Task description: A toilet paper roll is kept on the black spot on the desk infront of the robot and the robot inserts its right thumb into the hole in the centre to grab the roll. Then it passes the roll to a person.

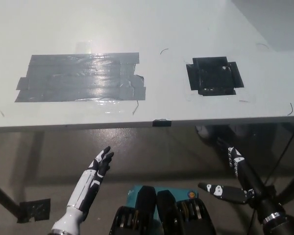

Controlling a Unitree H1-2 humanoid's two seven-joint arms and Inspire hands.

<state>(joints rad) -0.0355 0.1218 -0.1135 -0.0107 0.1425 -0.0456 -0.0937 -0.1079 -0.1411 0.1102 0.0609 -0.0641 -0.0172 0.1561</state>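
Looking over the desk (pixel 137 29) turns up no toilet paper roll anywhere in view: the black spot (pixel 214 76), on the right part of the white top, lies bare, and nothing stands on the grey tape patch (pixel 81 77) to its left either. Only a person's shoes show in the frame, under the desk.

Both arms hang below the near edge of the desk. The black right robot hand (pixel 235 178) sits low at the right with its fingers spread apart and the thumb held out sideways, gripping nothing. The white left robot hand (pixel 101 162) rests low at the left, fingers loosely open, also empty.

As a judgement only, a roll of this kind should be light, soft and easily crushed, with a stiffer cardboard core. The sensible hold is the one the task names: thumb down the central hole, the other fingers pressing the outer wall just firmly enough. Squeezing hard would dent the paper, and a loose hold could let the light roll slip off the thumb.
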